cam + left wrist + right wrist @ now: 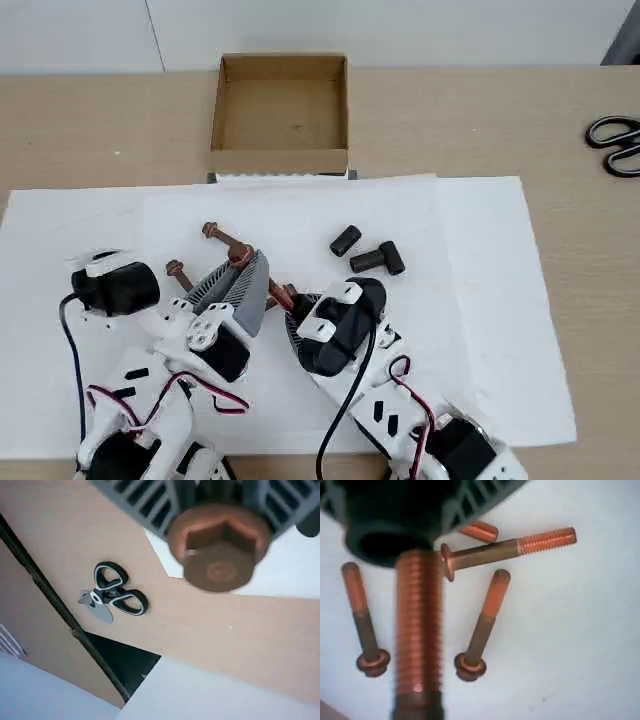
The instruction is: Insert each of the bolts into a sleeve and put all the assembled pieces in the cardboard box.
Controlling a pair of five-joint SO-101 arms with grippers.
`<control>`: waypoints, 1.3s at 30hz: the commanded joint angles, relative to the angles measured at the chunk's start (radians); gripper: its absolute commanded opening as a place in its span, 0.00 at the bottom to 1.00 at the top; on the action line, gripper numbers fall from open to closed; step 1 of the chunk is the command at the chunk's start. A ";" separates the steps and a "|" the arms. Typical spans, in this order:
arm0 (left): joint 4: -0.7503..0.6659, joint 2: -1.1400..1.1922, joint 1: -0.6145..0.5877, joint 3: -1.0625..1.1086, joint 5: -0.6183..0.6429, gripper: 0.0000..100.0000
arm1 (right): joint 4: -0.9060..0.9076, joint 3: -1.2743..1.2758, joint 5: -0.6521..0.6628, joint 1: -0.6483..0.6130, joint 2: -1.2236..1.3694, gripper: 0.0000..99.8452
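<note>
**Current state**

1. The left gripper (244,268), at lower centre-left of the high view, has its grey fingers clamped on the head end of one bolt (217,555). The hex head faces the left wrist camera.
2. The right gripper (298,318), just right of it at lower centre, has its fingers clamped on a black sleeve (390,535).
3. The threaded tip of the held bolt sits at the mouth of the sleeve. Whether it has entered the bore cannot be told.
4. Loose bolts (480,625) lie on the white paper (480,300) beside and beyond the two grippers.
5. Loose sleeves (345,240) lie further up the sheet, right of centre.
6. The cardboard box (280,160) stands at upper centre, touching the far edge of the paper. No assembled piece lies in it.
7. Scissors (615,145) lie on the table (100,120) at the upper right edge.

**Step in hand**

This appears to be the insertion of the first bolt, so the task is at an early stage.

**Next move**

- Align the bolt axis with the bore.
- Drive the bolt through until the head seats.
- Let one gripper let go, and carry the assembly with the other to the box.
</note>
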 commanded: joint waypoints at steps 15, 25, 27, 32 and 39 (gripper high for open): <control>-0.021 -0.005 0.017 0.025 -0.003 0.01 | -0.031 -0.014 0.012 -0.084 -0.005 0.00; 0.175 -0.006 0.186 -0.015 -0.138 0.01 | -0.033 -0.014 0.064 -0.082 -0.005 0.00; 0.212 -0.002 0.213 -0.027 -0.141 0.01 | -0.033 -0.014 0.064 -0.082 -0.005 0.00; 0.272 0.000 0.224 -0.022 -0.173 0.01 | -0.033 -0.035 0.064 -0.082 -0.005 0.00; 0.189 -0.005 0.186 0.030 -0.253 0.01 | -0.033 -0.035 0.066 -0.082 -0.005 0.00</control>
